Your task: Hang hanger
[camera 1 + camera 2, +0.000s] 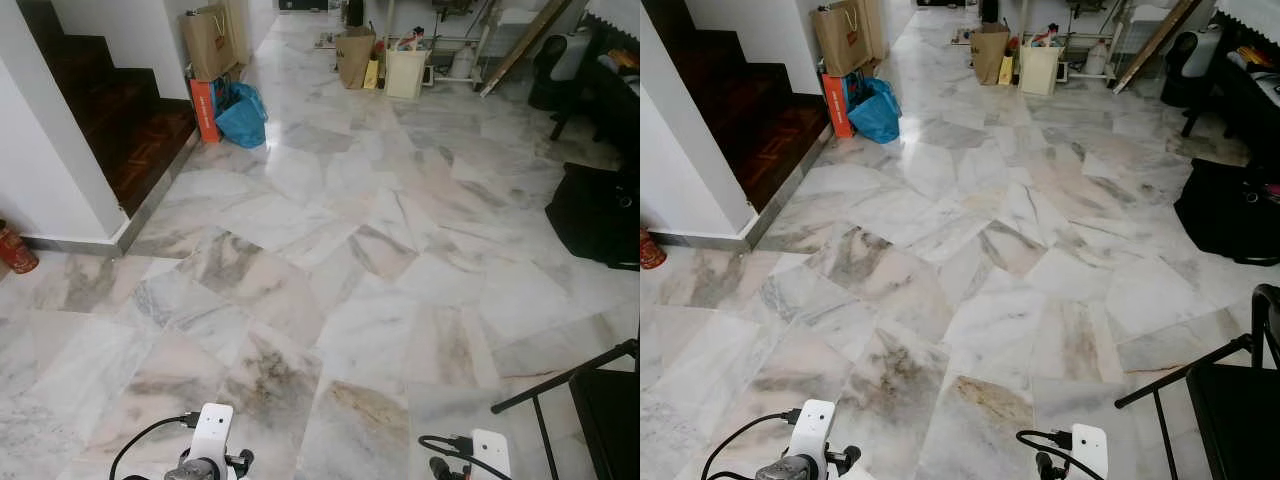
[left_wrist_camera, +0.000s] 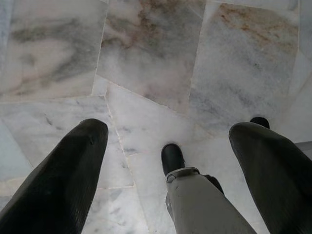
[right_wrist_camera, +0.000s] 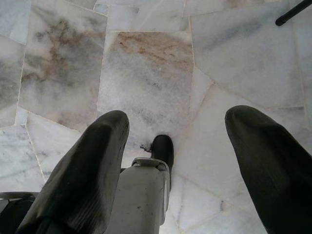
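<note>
Marble floor [image 1: 330, 250], pale with grey and rust veins and cut in irregular slabs, spreads glossy and open ahead; no hanger can be made out on it. Both arms hang low. The left hand [image 2: 168, 146] points down at the slabs with its two rounded black fingers [image 2: 73, 165] spread wide, holding nothing. The right hand [image 3: 175, 141] does the same, wide and bare. Thin black chair legs [image 1: 560, 385] slant across the floor's near right corner, beside the dark seat. Along the left edge a white wall meets dark wooden steps [image 1: 120, 120]. Brown paper bags [image 1: 208, 42], a blue bag [image 1: 243, 115] and a cream bin [image 1: 405, 72] crowd the far end.
</note>
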You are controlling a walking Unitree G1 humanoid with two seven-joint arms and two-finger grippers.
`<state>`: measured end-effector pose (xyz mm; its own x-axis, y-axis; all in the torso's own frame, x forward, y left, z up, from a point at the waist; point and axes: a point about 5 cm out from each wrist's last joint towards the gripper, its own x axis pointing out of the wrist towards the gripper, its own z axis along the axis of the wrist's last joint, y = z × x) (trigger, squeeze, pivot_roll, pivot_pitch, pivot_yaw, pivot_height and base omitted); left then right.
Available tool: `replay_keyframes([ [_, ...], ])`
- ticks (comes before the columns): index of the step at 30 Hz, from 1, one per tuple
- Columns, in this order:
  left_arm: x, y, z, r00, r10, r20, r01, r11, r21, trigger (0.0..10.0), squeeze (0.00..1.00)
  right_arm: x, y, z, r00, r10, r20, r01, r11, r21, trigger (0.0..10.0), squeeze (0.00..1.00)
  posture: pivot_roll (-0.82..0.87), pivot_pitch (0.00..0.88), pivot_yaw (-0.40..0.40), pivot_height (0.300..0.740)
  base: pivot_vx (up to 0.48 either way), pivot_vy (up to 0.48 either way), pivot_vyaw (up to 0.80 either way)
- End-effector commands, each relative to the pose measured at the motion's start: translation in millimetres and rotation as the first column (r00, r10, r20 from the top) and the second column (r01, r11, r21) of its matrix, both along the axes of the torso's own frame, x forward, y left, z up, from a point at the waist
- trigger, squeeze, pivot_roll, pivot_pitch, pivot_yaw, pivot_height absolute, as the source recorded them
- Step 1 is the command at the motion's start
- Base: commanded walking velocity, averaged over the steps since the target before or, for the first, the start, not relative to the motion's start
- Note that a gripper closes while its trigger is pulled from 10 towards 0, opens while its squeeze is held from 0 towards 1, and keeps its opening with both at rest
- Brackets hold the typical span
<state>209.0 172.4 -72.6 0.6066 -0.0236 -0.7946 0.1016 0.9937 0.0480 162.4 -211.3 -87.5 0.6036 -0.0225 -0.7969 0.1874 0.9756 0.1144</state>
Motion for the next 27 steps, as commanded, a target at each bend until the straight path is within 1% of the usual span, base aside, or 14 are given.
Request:
replay_keyframes([
  [1,0.5,2.3,0.3,1.0,0.007,-0.003,-0.007,1.0,0.009,10.0,0.0,2.0,-0.9,1.1,1.0,-0.007,0.009,0.007,1.0,0.004,10.0,0.0,0.05,0.0,-0.005,0.74,0.0,0.0,0.0],
  [19,0.1,1.5,-0.1,1.0,0.002,-0.009,-0.002,1.0,0.009,10.0,0.0,2.8,-1.1,1.5,1.0,-0.004,0.01,0.004,1.0,0.003,10.0,0.0,0.05,0.0,-0.008,0.74,0.0,0.0,0.0],
  [27,-1.3,1.2,-0.9,1.0,0.002,-0.013,-0.002,1.0,0.007,10.0,0.0,2.8,-1.1,1.5,1.0,-0.008,0.011,0.007,1.0,0.006,10.0,0.0,0.05,0.0,-0.007,0.74,-0.321,0.0,0.0],
])
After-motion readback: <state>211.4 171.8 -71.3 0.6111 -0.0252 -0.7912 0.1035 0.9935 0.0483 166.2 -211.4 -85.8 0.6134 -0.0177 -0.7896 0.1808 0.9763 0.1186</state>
